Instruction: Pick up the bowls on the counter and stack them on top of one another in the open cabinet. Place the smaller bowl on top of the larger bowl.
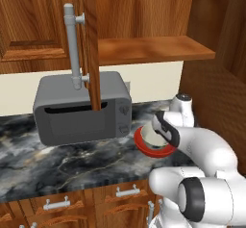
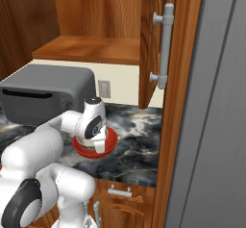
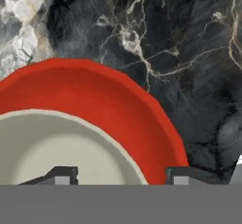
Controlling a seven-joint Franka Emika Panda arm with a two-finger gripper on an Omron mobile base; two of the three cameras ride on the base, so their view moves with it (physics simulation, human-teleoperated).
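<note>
The wide red bowl rests on the dark marble counter. The pale cream-grey bowl appears to sit inside it. My gripper hovers just above both bowls, open. One fingertip is over the pale bowl's inside and the other is near the red rim. The open cabinet's shelf is above, and its door carries a grey bar handle.
A grey microwave stands on the counter left of the bowls, under the shelf. A tall wooden panel rises at the right. Low drawers with silver handles run below the counter edge.
</note>
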